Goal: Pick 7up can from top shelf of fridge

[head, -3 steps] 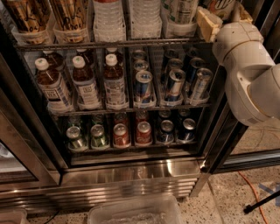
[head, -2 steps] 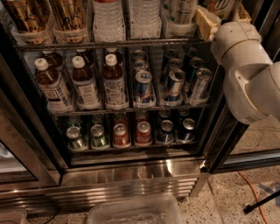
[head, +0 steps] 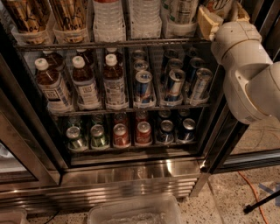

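Bin (head: 135, 212), clear plastic, at 6 o'clock on the speckled floor, nearest us. Orange cable (head: 250, 186) runs across the floor at 4 o'clock.

Behind the bin we note the fridge (head: 127, 177), its ribbed steel base across the lower frame and black frame posts either side.

White arm (head: 249, 78) fills the 3 o'clock side, in front of the right post, reaching up toward 1 o'clock.

Bottom rack: green cans (head: 87, 136) at 7 o'clock, red cans (head: 131, 132) at centre, dark cans (head: 175, 130) right of them, all upright in rows.

Middle rack: brown bottles (head: 83, 81) with white caps on the left, blue-and-silver cans (head: 173, 83) on the right, tilted slightly in their trays.

Top shelf (head: 109, 43) at 12 o'clock: tan bottles (head: 48, 15) at 11 o'clock, clear bottles (head: 127, 17) at centre, then a white can (head: 180, 11) in a tray.

Gripper (head: 224, 16) at 1 o'clock, at the shelf's right end, level with the trays. It is apart; we cannot tell how far, or whether it is closing.

7up can (head: 220, 5) sits at that same right end, at the top edge of view, right at the gripper; only its lower part shows. We cannot tell if it is gripped.
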Tool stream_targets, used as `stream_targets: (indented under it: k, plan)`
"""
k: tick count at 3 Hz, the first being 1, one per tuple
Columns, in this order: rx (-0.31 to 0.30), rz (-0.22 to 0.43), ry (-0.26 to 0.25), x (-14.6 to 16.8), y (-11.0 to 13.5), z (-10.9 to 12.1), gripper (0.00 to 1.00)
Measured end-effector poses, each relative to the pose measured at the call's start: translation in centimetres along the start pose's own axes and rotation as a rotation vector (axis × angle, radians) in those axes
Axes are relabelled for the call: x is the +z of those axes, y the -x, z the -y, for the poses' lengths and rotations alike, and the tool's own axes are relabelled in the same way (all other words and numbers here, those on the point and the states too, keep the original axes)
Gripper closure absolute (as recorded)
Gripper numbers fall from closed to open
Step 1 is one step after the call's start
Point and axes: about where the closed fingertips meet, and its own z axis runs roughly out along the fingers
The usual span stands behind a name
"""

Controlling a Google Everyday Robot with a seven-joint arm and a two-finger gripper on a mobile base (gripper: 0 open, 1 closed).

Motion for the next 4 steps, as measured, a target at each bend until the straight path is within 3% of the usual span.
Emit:
stream_targets:
  k: [1,4]
  plan:
    - [0.000,0.000,0.000,0.00,0.00,-0.01,1.00]
    - [0.007,0.010,-0.009,0.02,0.52,0.26,1.00]
